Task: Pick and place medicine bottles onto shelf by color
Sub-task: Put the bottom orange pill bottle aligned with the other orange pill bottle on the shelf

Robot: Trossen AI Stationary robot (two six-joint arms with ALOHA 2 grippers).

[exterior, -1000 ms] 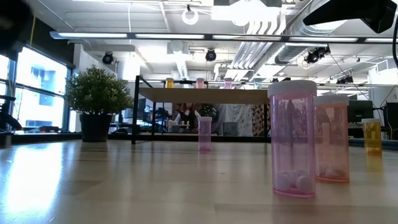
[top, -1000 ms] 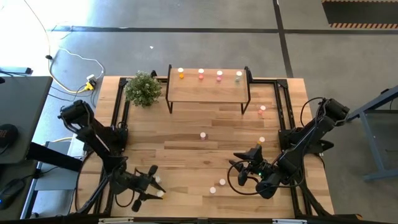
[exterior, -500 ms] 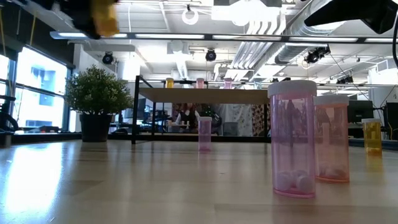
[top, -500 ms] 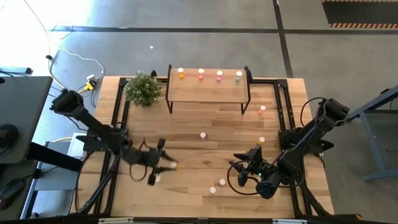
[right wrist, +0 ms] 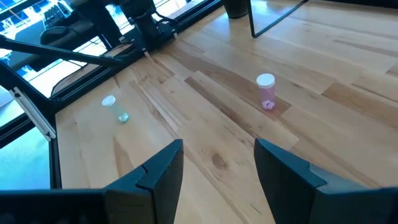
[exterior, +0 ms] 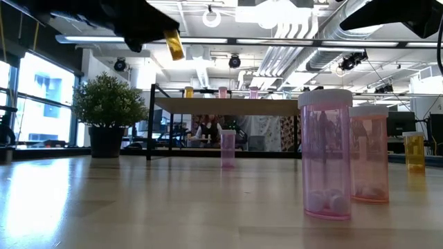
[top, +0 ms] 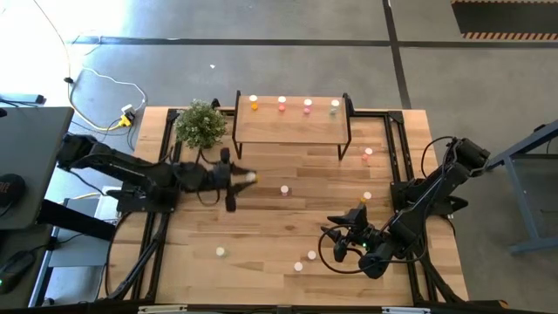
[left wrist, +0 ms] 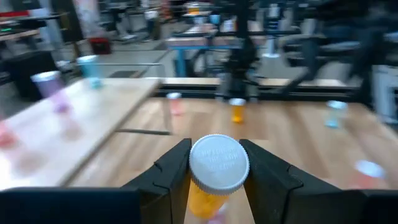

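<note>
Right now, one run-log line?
left gripper: shut on orange bottle, aloft near shelf | right gripper: open, empty, waiting over table

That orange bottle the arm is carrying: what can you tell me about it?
The orange bottle is a small see-through amber cylinder with a round white cap, plastic by the look of it. The left pincer clamps it between its two dark fingers, cap pointing back toward the arm. It hangs tilted in the air above the wooden table, in front of the shelf, touching nothing else.
</note>
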